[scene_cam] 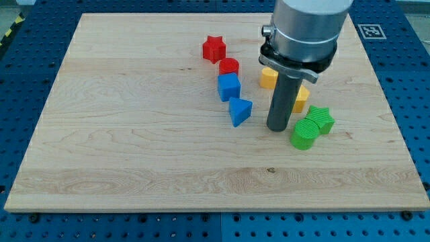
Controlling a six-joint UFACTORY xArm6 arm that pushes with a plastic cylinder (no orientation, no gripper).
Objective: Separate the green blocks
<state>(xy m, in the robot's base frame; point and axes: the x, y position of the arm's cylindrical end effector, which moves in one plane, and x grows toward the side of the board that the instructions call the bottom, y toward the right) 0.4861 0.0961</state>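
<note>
Two green blocks touch at the view's right of the board: a green cylinder (304, 134) and, just up and right of it, a green star (320, 119). My tip (277, 128) rests on the board just left of the green cylinder, a small gap away. The rod rises from it to the arm's grey body at the view's top.
A yellow block (269, 78) and another yellow block (300, 99) sit behind the rod, partly hidden. A blue cube (228, 87) and blue triangle (240, 110) lie left of the tip. A red star (213, 48) and red cylinder (228, 66) lie further up.
</note>
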